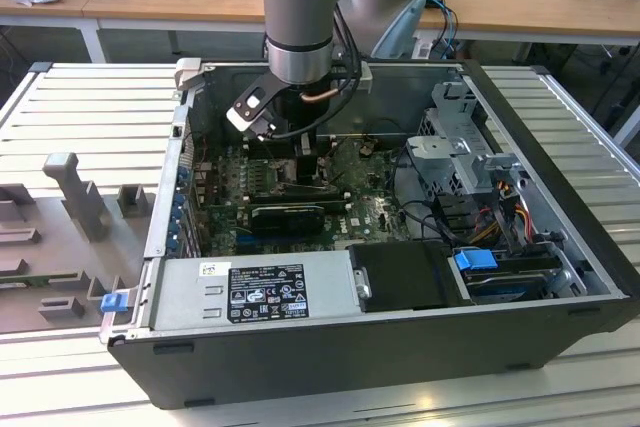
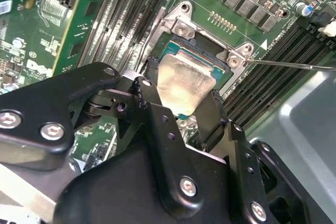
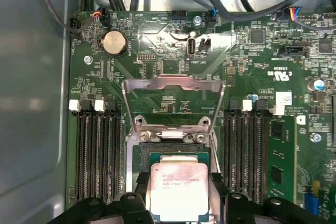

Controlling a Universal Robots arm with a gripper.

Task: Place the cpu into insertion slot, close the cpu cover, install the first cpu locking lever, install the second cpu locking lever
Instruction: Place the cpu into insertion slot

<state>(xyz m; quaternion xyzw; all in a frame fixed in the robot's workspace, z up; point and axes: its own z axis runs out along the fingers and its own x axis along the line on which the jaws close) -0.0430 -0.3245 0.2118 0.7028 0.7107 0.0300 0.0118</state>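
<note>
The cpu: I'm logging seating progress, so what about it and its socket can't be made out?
Contact between the cpu and the insertion slot: in both wrist views the chip covers the slot.
Part of the cpu's rim: hidden by the end effector in the second wrist view.
Chip and slot in the exterior view: hidden behind the end effector.

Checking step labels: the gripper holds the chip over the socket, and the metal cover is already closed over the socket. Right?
Not quite. The gripper does hold the chip over the socket, but the cover stands open, swung up off the socket, as the first wrist view shows.
</note>
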